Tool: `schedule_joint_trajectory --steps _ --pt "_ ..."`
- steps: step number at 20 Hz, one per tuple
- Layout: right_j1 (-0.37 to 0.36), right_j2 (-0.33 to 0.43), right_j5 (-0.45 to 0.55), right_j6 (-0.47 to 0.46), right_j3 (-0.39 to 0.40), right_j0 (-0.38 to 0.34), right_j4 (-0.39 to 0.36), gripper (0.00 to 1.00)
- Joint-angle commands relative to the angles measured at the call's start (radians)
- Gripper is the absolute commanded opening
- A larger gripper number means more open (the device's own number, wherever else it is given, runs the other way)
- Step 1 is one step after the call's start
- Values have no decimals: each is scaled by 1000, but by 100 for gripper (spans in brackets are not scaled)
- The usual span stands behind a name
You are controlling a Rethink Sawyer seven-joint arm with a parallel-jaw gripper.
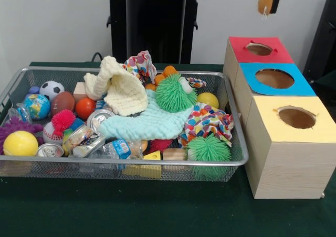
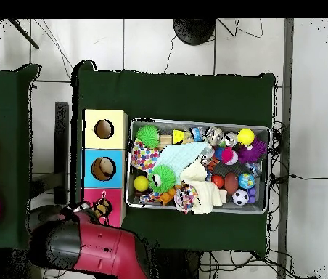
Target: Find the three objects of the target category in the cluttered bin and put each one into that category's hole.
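Green cloth covers the desk (image 1: 157,211), and up at the top right of the front view hangs the end effector (image 1: 266,5), high above the red box (image 1: 260,51). It's carrying something orange-tan, an orange object (image 1: 265,1), though whether the end effector is clamped on it or merely close around it, I cannot tell. From overhead the end effector (image 2: 101,208) sits right over the red-topped box (image 2: 103,197), with the big red arm (image 2: 98,251) reaching in from the bottom edge.

Moving outward: 3 wooden boxes stand in a row, touching one another, each with a round hole in its lid. Red one, then the blue box (image 1: 275,79), then the yellow box (image 1: 291,137) nearest the front camera. Overhead, something tan shows inside the blue box's hole (image 2: 103,168).

Just beside the boxes lies the wire mesh bin (image 1: 131,166), and it's packed. A cream knitted cloth (image 1: 118,87) is heaped over a pale mint cloth (image 1: 152,121) in the middle. A spiky green ball (image 1: 176,93) rides on top, a 2nd spiky green ball (image 1: 209,150) sits in the front right corner, with a polka-dot cloth (image 1: 207,121) between them. Left side: a yellow tennis ball (image 1: 20,142), a soccer ball (image 1: 51,89), a small globe ball (image 1: 37,106), a brown football (image 1: 62,103), a pink spiky ball (image 1: 63,120), drink cans (image 1: 50,150) and a plastic bottle (image 1: 113,149).
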Motion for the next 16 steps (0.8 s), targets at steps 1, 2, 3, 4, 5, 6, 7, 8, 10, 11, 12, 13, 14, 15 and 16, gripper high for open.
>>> schedule_joint_trajectory --steps 1,2,3,4,5,6,7,8,10,11,12,13,14,15,16 --pt "73 121 -185 101 15 -84 33 0" --pt "87 141 -222 99 27 -95 32 0" --pt "102 162 -259 97 38 -106 32 0" --pt "118 173 -283 96 44 -113 22 0" --pt "133 197 -316 83 59 -134 18 0" --pt "149 216 -347 70 68 -153 4 0" --pt "159 237 -371 58 80 -174 -7 0" --pt "170 258 -396 46 92 -196 -18 0" --pt "180 259 -415 49 100 -200 -41 0" --pt "182 270 -432 52 110 -208 -48 0" --pt "189 277 -447 57 116 -212 -52 0" --pt "192 283 -464 61 121 -216 -58 0" --pt "201 292 -482 67 126 -220 -60 0" --pt "204 296 -490 74 130 -220 -59 0" --pt "210 306 -511 85 135 -223 -58 0"
